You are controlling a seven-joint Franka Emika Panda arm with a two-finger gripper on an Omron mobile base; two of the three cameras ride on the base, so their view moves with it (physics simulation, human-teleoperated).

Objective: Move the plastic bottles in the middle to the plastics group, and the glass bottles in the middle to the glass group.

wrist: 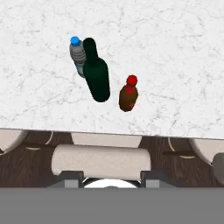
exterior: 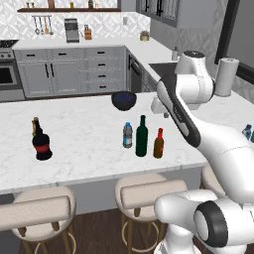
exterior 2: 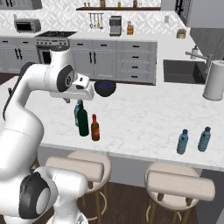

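Three bottles stand together mid-counter: a small clear water bottle (exterior: 127, 135) (wrist: 77, 54) with a blue band, a tall dark green bottle (exterior: 142, 136) (exterior 2: 83, 120) (wrist: 98, 76) and a shorter amber bottle (exterior: 158, 144) (exterior 2: 95, 128) (wrist: 128, 96) with a red top. To the left stands the glass group, a squat black red-labelled bottle (exterior: 42, 145) with a slim brown one (exterior: 35, 126) behind. Two bluish plastic bottles (exterior 2: 183, 141) (exterior 2: 204, 139) stand at the right. My gripper (wrist: 110, 179) hovers high above the counter's front edge, open and empty, well clear of the bottles.
A dark blue bowl (exterior: 123, 100) (exterior 2: 105, 87) sits behind the middle bottles. A paper towel roll (exterior 2: 214, 81) and sink (exterior 2: 183, 72) lie at the far right. Padded stools (wrist: 101, 161) line the counter's (exterior: 89, 149) near edge. Bare marble separates the bottle groups.
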